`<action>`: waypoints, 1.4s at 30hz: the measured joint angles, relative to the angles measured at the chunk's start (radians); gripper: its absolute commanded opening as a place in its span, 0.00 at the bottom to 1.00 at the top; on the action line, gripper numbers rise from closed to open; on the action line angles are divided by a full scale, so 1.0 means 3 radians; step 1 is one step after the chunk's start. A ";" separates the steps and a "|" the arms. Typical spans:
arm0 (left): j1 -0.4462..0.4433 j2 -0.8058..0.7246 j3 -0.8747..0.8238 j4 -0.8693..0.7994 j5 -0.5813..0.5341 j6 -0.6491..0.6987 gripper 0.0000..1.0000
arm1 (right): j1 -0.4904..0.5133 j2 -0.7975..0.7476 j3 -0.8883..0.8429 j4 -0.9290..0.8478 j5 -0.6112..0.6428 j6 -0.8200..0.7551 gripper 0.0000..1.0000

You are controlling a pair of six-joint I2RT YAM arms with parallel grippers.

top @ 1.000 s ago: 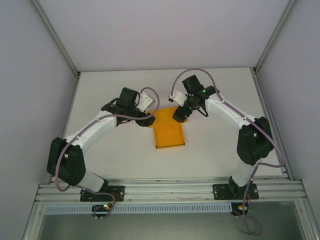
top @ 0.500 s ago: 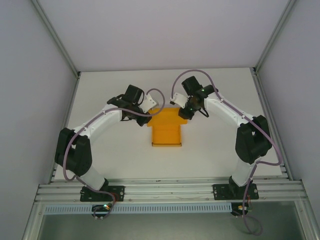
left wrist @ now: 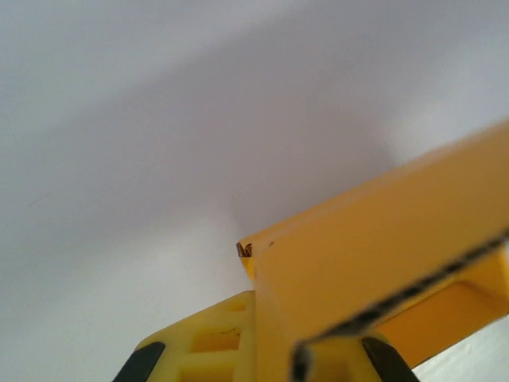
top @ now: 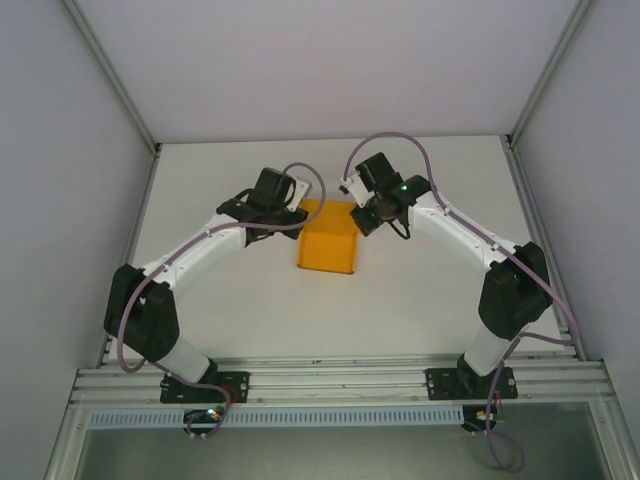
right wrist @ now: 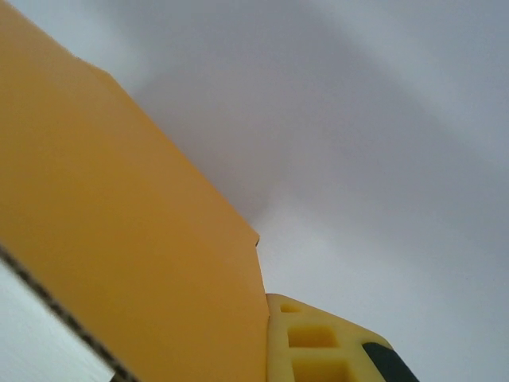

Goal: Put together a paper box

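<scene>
The paper box (top: pixel 328 240) is an orange-yellow card piece at the middle of the white table, between the two arms. My left gripper (top: pixel 297 216) is at its far left corner, shut on a card panel. In the left wrist view that panel (left wrist: pixel 382 255) stands between my yellow fingers (left wrist: pixel 208 344). My right gripper (top: pixel 360 216) is at the far right corner, also shut on the card. In the right wrist view the card (right wrist: pixel 119 239) lies flat against one yellow finger (right wrist: pixel 318 346) and hides the other finger.
The white table (top: pixel 430 280) is walled by pale panels on the left, right and far sides. An aluminium rail (top: pixel 340 380) carrying both arm bases runs along the near edge.
Both grippers have closed on the card's far corners. Both arms have shifted toward the far side, and the box has moved away from the near edge, its top still open.
</scene>
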 measured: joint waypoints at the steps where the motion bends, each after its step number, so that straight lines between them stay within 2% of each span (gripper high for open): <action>1: -0.0034 -0.0014 -0.0046 0.0081 -0.0062 -0.0136 0.00 | 0.0034 -0.0031 -0.0065 0.0083 0.0076 0.0189 0.00; 7: -0.0266 -0.0003 -0.0262 0.0312 -0.0490 -0.0861 0.00 | 0.0134 -0.0064 -0.0510 0.0642 0.0360 0.1433 0.00; 12: -0.0346 0.0017 -0.0323 0.0451 -0.0734 -0.1253 0.00 | 0.0216 -0.0066 -0.0683 0.0997 0.0483 0.2115 0.00; 21: -0.0473 0.0014 -0.0656 0.0877 -0.0974 -0.1629 0.00 | 0.0406 -0.0066 -0.0832 0.1129 0.0835 0.2562 0.00; 27: -0.0526 -0.0118 -0.1002 0.1129 -0.1021 -0.1689 0.00 | 0.0629 -0.0165 -0.1177 0.1483 0.1188 0.2528 0.00; 36: -0.0689 -0.0486 -0.1603 0.1558 -0.0891 -0.1643 0.14 | 0.0917 -0.0579 -0.1902 0.1915 0.1504 0.2255 0.00; 39: -0.0713 -0.0575 -0.1724 0.1672 -0.0811 -0.1635 0.25 | 0.0958 -0.0688 -0.2078 0.2096 0.1578 0.2202 0.00; 40: -0.0717 -0.0585 -0.1754 0.1681 -0.0781 -0.1634 0.33 | 0.0969 -0.0720 -0.2135 0.2178 0.1588 0.2171 0.00; 42: -0.0726 -0.0587 -0.1789 0.1658 -0.0777 -0.1621 0.55 | 0.0998 -0.0763 -0.2210 0.2319 0.1606 0.2125 0.00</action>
